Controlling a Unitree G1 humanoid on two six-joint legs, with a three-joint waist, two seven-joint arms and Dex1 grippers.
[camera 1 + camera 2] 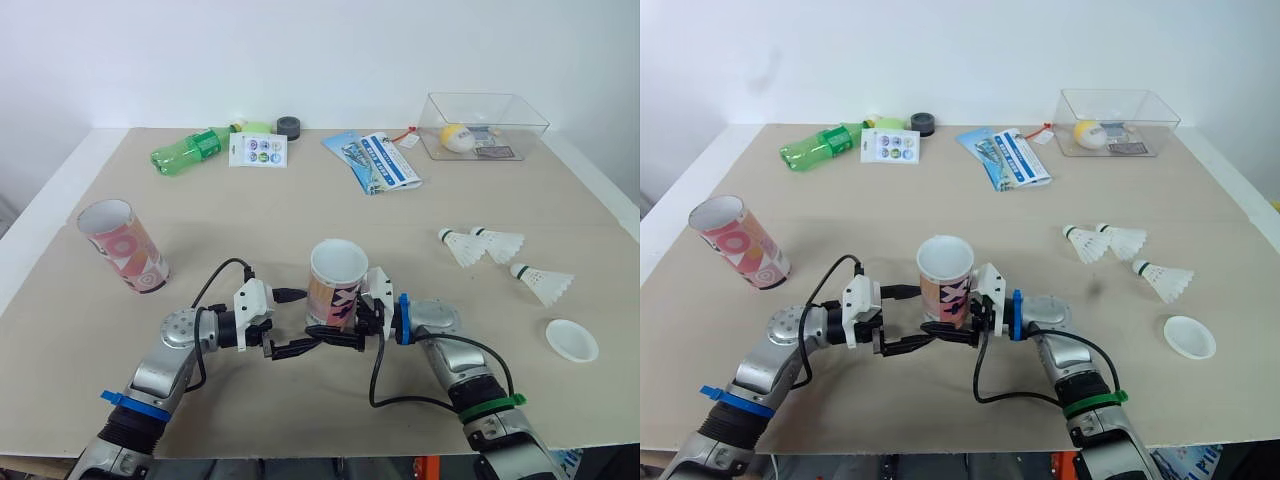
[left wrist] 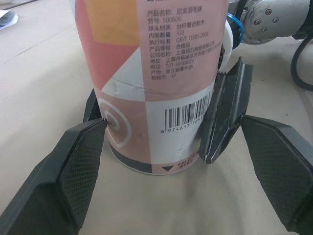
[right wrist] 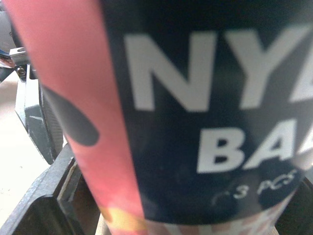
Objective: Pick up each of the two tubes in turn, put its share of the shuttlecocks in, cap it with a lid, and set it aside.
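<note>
Standing upright near the middle of the table (image 1: pixel 300 200), the open shuttlecock tube (image 1: pixel 336 280) is pinched low by the right gripper (image 1: pixel 338 333), while the left gripper (image 1: pixel 292 347) straddles it, spread wide. Thin, light cardboard likely dents and slips, so grip gently near the stiffer base.
</note>
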